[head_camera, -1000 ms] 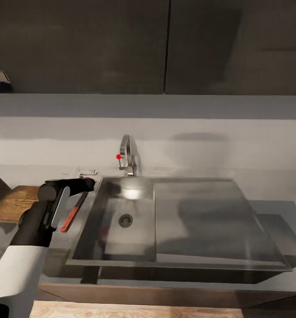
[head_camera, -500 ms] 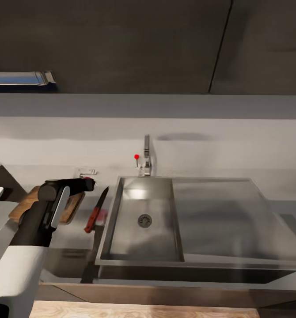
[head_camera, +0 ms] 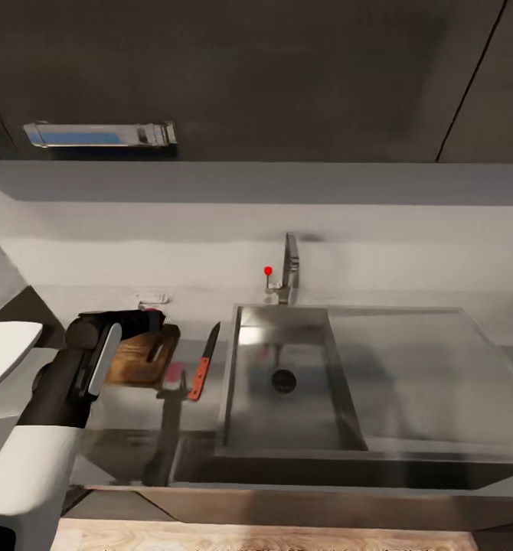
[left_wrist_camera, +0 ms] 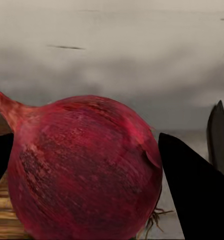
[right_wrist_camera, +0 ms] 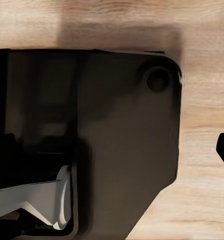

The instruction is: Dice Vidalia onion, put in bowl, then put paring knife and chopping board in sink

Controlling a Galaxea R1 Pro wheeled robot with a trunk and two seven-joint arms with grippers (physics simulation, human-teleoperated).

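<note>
Between my left gripper's (left_wrist_camera: 86, 165) fingers sits the Vidalia onion (left_wrist_camera: 84, 167), gripped, above the chopping board (head_camera: 143, 353) left of the sink (head_camera: 348, 379). Right fingers: cannot tell. Next: lower onto board, release.

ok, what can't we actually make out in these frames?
- Left gripper, head view: the arm's own body covers the fingertips; the grip shows from the left wrist, fingers either side of the onion.
- Board, head view: its left end is behind the arm.
- Bowl, head view: cut by the picture's left edge.
- Right gripper, right wrist view: one dark tip at the edge, state unreadable.
- Knife: blade edge too small.
</note>
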